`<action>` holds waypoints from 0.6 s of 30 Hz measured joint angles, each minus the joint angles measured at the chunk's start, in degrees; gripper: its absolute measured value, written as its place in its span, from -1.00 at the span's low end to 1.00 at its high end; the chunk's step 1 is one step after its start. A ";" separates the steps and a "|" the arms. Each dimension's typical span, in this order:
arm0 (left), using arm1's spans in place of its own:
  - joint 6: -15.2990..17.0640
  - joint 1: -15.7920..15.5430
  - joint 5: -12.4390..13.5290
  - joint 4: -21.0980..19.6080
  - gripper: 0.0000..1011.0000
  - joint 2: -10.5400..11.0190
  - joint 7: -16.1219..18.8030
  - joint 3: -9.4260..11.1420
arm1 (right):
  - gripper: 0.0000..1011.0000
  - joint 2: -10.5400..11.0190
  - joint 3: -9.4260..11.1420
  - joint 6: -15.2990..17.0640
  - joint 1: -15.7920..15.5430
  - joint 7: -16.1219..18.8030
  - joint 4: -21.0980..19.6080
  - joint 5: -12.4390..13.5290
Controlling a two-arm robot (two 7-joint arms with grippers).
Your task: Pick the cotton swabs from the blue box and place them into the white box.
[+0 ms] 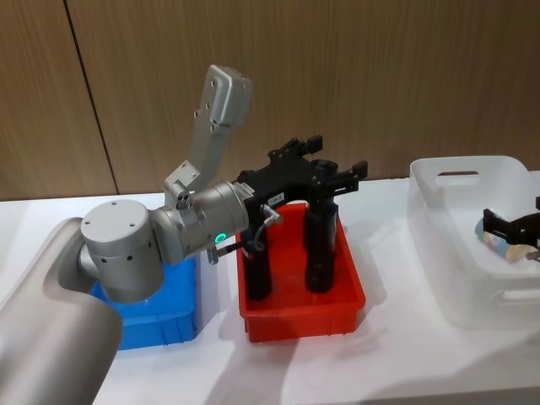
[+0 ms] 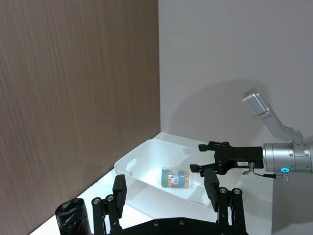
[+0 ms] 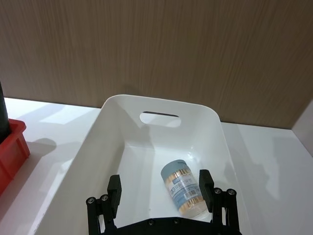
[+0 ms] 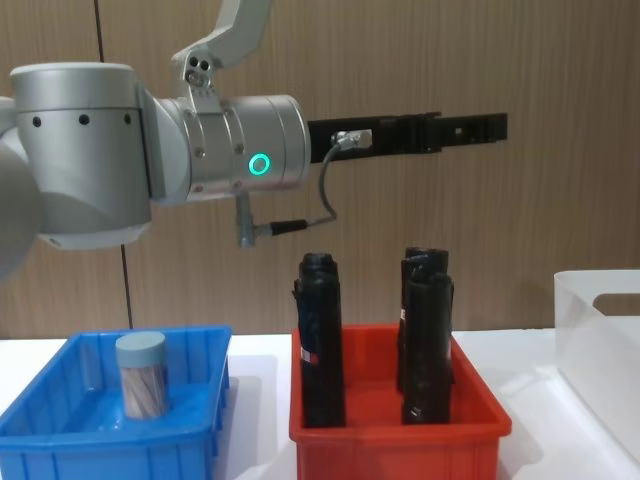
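Closest, the left arm (image 1: 126,253) crosses above the blue box (image 4: 60,440), where one cotton swabs tub (image 4: 141,375) stands upright; the left gripper (image 1: 337,154) hangs spread and empty over the black rolls (image 4: 322,340) in the red bin (image 4: 400,440). Rightward, the right gripper (image 3: 160,180), jaws apart, hovers over a second tub (image 3: 183,188) lying sideways in the white box (image 3: 122,107).

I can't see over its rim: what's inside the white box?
One swab tub lies on its side on the floor of the box, below the open right gripper. The gripper body doesn't cover the near end.
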 joint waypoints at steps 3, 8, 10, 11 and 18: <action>0.00 0.00 0.00 0.00 0.99 0.00 0.00 0.00 | 0.98 0.01 0.06 -0.06 -0.08 -0.08 -0.12 0.04; 0.00 0.00 0.00 0.00 0.99 0.00 0.00 0.00 | 0.98 0.03 0.11 -0.11 -0.16 -0.14 -0.23 0.10; 0.00 0.03 0.00 0.00 0.99 0.01 0.00 0.00 | 0.98 0.04 0.11 -0.13 -0.19 -0.15 -0.27 0.10; 0.00 0.07 0.02 -0.02 0.99 0.03 0.01 0.00 | 0.98 0.04 0.11 -0.18 -0.29 -0.16 -0.40 0.14; -0.65 1.78 0.61 -1.62 0.99 1.04 2.49 0.27 | 0.98 -0.02 -0.62 -1.24 -2.01 -0.54 -2.53 0.63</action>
